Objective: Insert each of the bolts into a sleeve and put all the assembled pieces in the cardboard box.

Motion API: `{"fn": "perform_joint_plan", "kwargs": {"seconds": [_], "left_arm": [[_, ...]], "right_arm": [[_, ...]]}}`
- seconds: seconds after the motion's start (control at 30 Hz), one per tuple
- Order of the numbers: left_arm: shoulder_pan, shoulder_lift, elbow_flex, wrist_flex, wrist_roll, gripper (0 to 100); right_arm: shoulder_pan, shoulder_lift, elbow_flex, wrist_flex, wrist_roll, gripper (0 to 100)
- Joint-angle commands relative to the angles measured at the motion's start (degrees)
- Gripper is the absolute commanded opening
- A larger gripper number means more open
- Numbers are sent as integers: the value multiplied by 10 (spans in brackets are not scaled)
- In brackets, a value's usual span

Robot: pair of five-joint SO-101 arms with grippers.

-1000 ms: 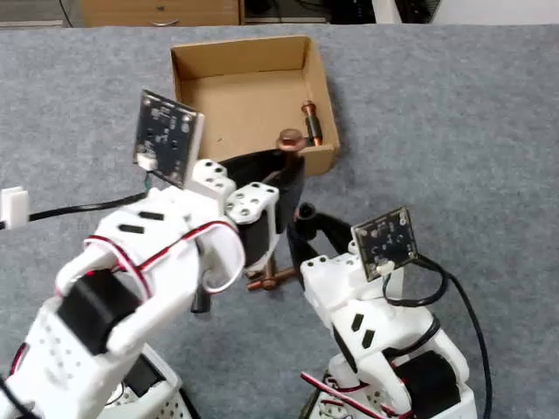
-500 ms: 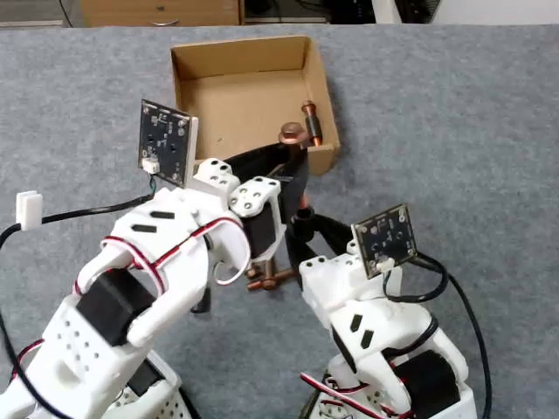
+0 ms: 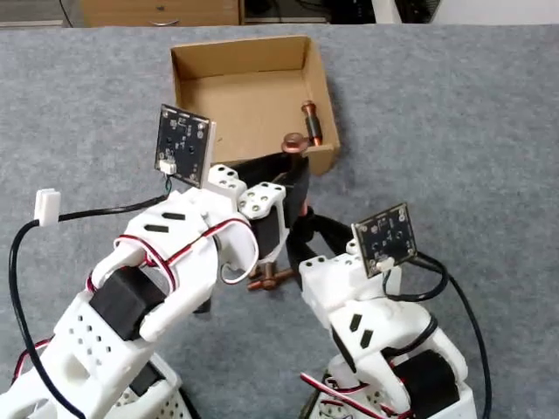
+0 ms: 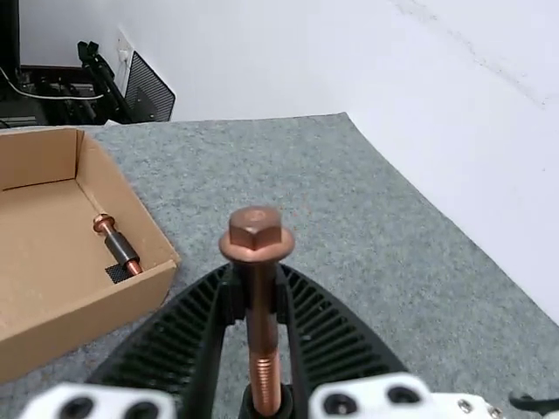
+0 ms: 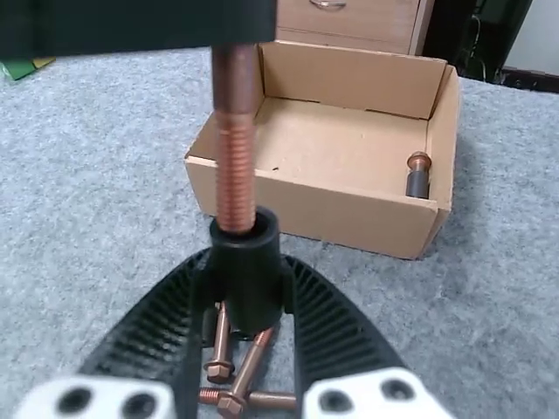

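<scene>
My left gripper (image 4: 253, 292) is shut on a copper bolt (image 4: 256, 288), held upright with its hex head (image 3: 294, 142) on top. The bolt's threaded end (image 5: 236, 183) sits in the mouth of a black sleeve (image 5: 247, 271), which my right gripper (image 5: 247, 301) is shut on, below the left gripper (image 3: 293, 179). Both are just in front of the cardboard box (image 3: 188, 83). One assembled bolt and sleeve (image 3: 311, 123) lies in the box's right end, also seen as the assembled piece (image 5: 417, 177) (image 4: 118, 249). Loose bolts (image 3: 266, 278) lie on the carpet between the arms.
The grey carpet (image 3: 454, 131) covers the table with free room to the right and left of the box. The loose bolts (image 5: 231, 367) lie right under the right gripper. A wooden drawer unit (image 3: 157, 12) stands beyond the table's far edge.
The left arm has shifted a little to the right and lowered the bolt, so its head now sits lower against the box's front wall. The right arm has stayed still.
</scene>
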Motion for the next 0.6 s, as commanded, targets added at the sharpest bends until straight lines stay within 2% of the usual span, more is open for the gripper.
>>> {"fn": "perform_joint_plan", "kwargs": {"seconds": [0.0, 0.4, 0.57], "left_arm": [[-3, -25, 0, -15, 7, 19], [-3, -94, 60, -19, 7, 19], [-4, -95, 64, -50, 7, 19]], "right_arm": [[-5, -2, -2, -3, -5, 1], [-6, -2, -5, 0, -8, 1], [-7, -2, -7, 8, -5, 1]]}}
